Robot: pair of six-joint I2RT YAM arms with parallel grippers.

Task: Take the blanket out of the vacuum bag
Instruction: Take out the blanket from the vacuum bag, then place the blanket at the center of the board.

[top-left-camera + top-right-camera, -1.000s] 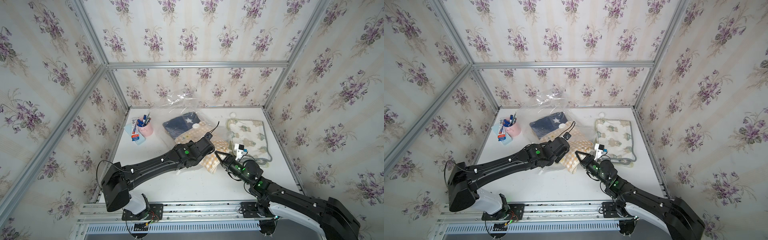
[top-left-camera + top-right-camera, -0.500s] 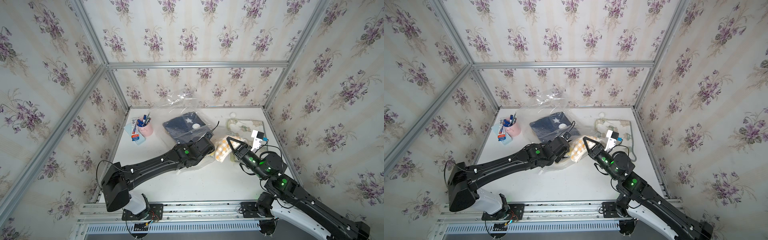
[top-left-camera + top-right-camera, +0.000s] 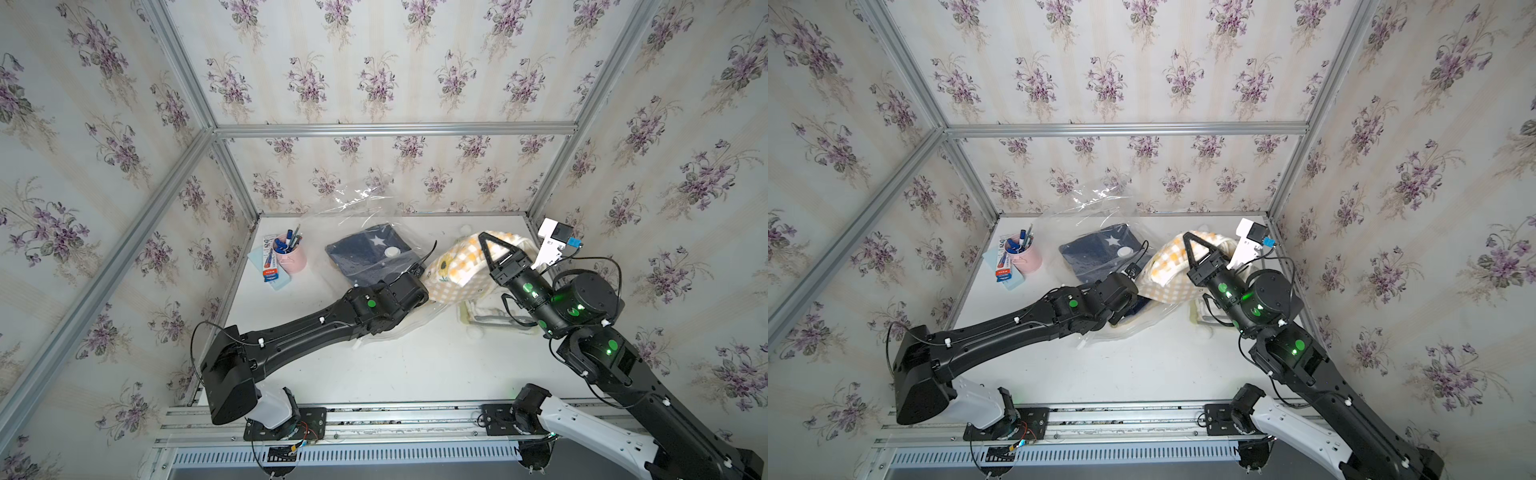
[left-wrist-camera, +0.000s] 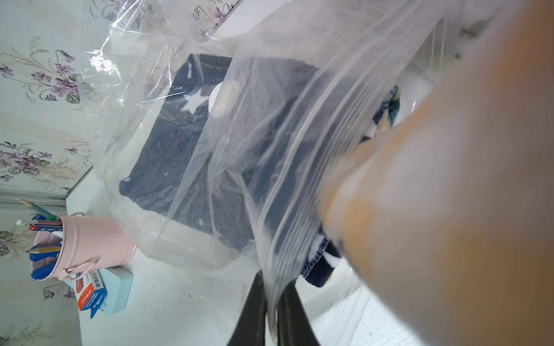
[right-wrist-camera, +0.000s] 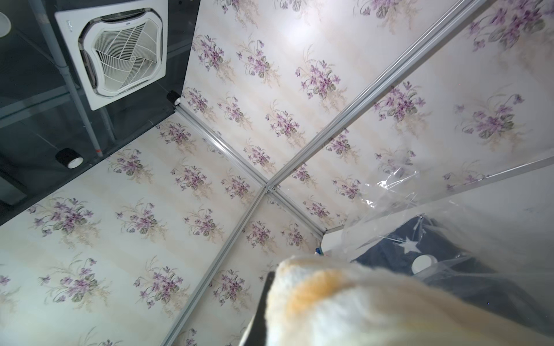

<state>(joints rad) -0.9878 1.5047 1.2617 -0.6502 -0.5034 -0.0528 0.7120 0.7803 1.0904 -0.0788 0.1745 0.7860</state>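
**Extraction pull:** right gripper point(image 3: 482, 237) clamped shut on the yellow-and-white checked fleece blanket point(image 3: 453, 270); left gripper point(image 4: 271, 299) closed on the zip-seal edge of the large clear crinkly vacuum bag point(image 3: 359, 203).

The blanket hangs above the white table point(image 3: 395, 365), its long axis running from the right jaws down toward the bag mouth beside the left wrist. Whether its lower end has cleared the mouth cannot be told. The pull should go toward the robot's right, away from the bag. A navy star-patterned blanket point(image 3: 365, 259) lies inside the bag under the round white valve disc point(image 3: 391, 251). A cream folded cloth point(image 3: 469, 313) occupies the table below. The pink pen cup point(image 3: 291, 259) stands well apart.
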